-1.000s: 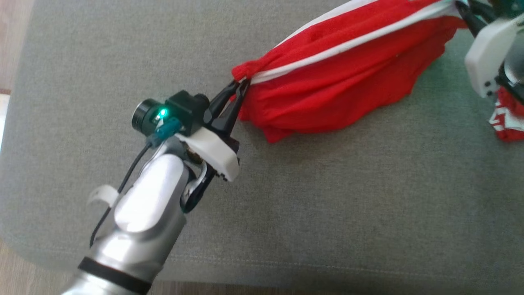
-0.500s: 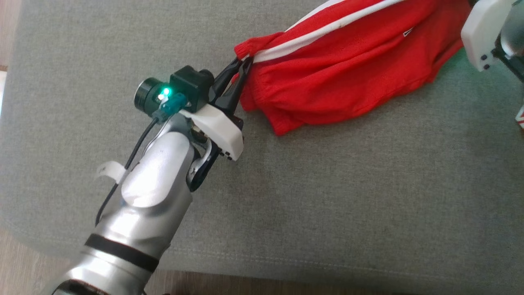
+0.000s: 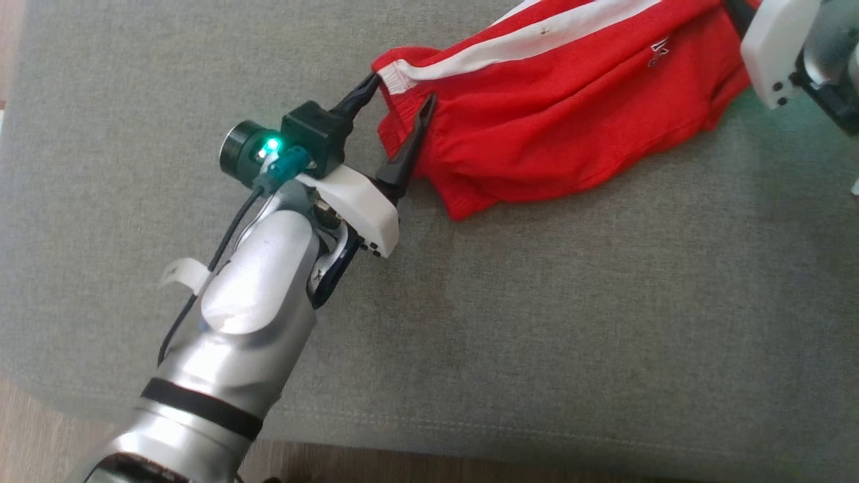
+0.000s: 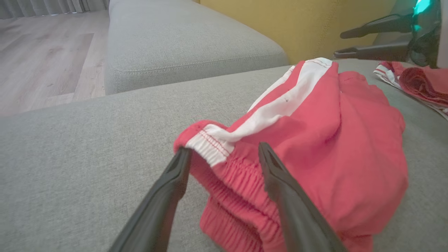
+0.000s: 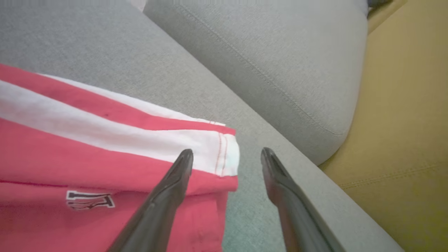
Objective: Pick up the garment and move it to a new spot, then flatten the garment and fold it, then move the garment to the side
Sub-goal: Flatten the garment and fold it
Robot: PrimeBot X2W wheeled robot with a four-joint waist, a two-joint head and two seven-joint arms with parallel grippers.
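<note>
The garment [image 3: 570,114] is a pair of red shorts with a white side stripe, lying stretched across the grey cushion [image 3: 537,302]. My left gripper [image 3: 401,92] stands open around its elastic waistband end, one finger on each side, gripping nothing. In the left wrist view the waistband of the garment [image 4: 315,140] sits between the spread fingers of the left gripper [image 4: 224,150]. My right gripper [image 5: 226,153] is open at the other end of the garment [image 5: 105,150], over its white hem corner. Its white housing [image 3: 772,47] shows at the top right.
A second red and white cloth [image 4: 420,80] lies beyond the right gripper [image 4: 338,44]. Another grey cushion [image 5: 280,52] adjoins at the back, with a yellow sofa back [image 5: 402,105] behind. The cushion's front edge [image 3: 470,436] drops to wooden floor [image 4: 45,59].
Both grippers have opened and let go of the garment. The shorts, stretched between them before, now rest flatter on the cushion.
</note>
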